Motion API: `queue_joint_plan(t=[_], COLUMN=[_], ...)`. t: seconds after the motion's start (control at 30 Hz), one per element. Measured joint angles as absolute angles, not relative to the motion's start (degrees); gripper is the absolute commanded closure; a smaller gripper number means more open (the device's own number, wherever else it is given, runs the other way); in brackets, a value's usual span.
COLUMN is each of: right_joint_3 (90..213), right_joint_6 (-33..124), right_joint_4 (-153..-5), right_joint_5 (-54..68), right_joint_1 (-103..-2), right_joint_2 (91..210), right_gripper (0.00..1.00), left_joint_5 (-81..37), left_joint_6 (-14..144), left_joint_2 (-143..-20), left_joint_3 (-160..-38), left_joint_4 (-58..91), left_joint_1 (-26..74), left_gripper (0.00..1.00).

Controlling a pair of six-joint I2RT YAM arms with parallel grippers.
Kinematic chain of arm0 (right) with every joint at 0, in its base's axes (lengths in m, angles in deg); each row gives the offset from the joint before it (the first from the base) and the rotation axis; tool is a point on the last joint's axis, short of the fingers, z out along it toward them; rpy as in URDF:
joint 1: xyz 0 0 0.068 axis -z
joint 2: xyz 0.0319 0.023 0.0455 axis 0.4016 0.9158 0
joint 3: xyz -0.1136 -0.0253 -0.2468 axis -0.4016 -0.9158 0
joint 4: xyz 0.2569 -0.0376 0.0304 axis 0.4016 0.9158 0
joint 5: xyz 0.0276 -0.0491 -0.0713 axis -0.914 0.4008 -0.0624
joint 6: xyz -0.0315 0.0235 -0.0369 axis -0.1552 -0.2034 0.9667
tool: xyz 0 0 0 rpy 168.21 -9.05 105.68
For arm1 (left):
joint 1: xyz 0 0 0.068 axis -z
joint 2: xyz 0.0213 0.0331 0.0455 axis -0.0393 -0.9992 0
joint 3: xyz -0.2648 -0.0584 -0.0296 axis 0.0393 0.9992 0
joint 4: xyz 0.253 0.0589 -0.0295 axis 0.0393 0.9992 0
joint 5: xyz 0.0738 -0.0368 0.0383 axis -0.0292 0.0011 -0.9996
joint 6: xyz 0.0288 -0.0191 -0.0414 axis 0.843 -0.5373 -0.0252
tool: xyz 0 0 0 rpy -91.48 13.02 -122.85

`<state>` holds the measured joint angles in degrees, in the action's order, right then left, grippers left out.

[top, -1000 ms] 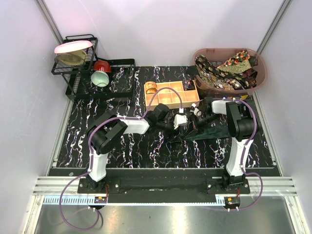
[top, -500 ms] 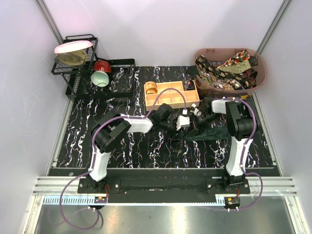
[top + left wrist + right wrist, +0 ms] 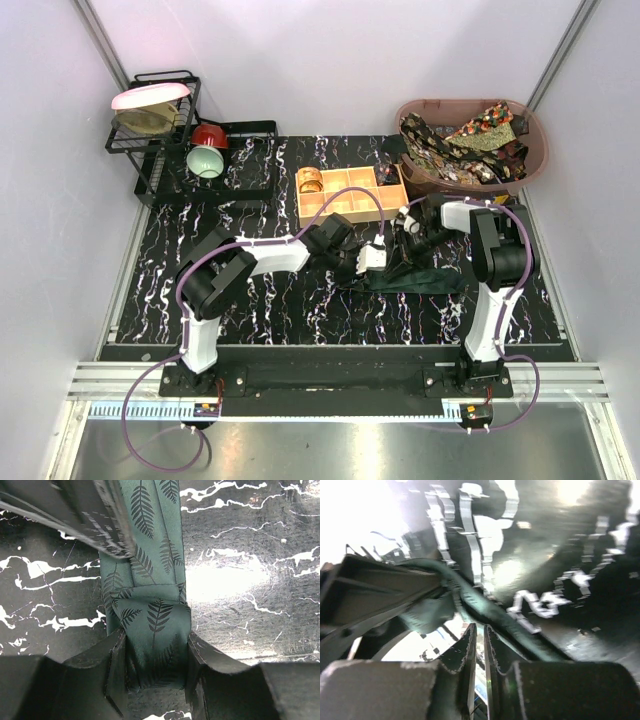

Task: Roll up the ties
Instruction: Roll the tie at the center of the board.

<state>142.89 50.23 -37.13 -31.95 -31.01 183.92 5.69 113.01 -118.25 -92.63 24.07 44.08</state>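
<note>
**A:** What is shown at the left of the top view?

**B:** A black dish rack (image 3: pixel 150 143) is seen at the far left corner of the marbled mat (image 3: pixel 260 290); a tan wooden box (image 3: pixel 345 213) is set at mid-table, toward the far edge.

**A:** How is the left gripper found?

**B:** The left gripper (image 3: pixel 155 652) is clamped on the folded end of the green tie (image 3: pixel 155 620); in the left wrist view the leaf-printed fabric is pressed between both fingers (image 3: pixel 115 672); the rest of the band is laid flat on the mat, just in front of the box.

**A:** And the right gripper?

**B:** The right gripper (image 3: pixel 478 635) is placed just beside the left one, over the same tie; its fingertips are parted by a thin slit only; nothing is seen in that slit.

**A:** Where are the other ties kept?

**B:** The patterned ties (image 3: pixel 470 145) are heaped in the brown basket (image 3: pixel 462 102) at the far right corner, apart from both grippers.
</note>
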Motion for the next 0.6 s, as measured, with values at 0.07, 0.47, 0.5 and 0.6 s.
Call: queue_joint_plan(t=[0.07,0.47,0.5,0.6], right_joint_3=[142.7,145.2,145.4,145.8], right_joint_6=[50.2,48.6,48.5,48.6], right_joint_4=[-37.0,-34.2,-34.2,-34.2], right_joint_5=[-30.9,-31.3,-31.3,-31.2], right_joint_1=[-31.0,-31.3,-31.4,-31.6], right_joint_2=[185.1,188.2,188.3,188.3], right_gripper=[0.88,0.88,0.88,0.86], left_joint_5=[5.5,1.8,1.5,0.7], left_joint_6=[113.0,107.6,107.6,107.4], left_joint_2=[-118.3,-117.1,-116.8,-115.4], left_joint_3=[-92.8,-93.1,-93.1,-92.7], left_joint_4=[24.5,26.6,26.7,26.9], left_joint_1=[44.1,44.3,44.3,44.3], left_gripper=[0.71,0.69,0.69,0.7])
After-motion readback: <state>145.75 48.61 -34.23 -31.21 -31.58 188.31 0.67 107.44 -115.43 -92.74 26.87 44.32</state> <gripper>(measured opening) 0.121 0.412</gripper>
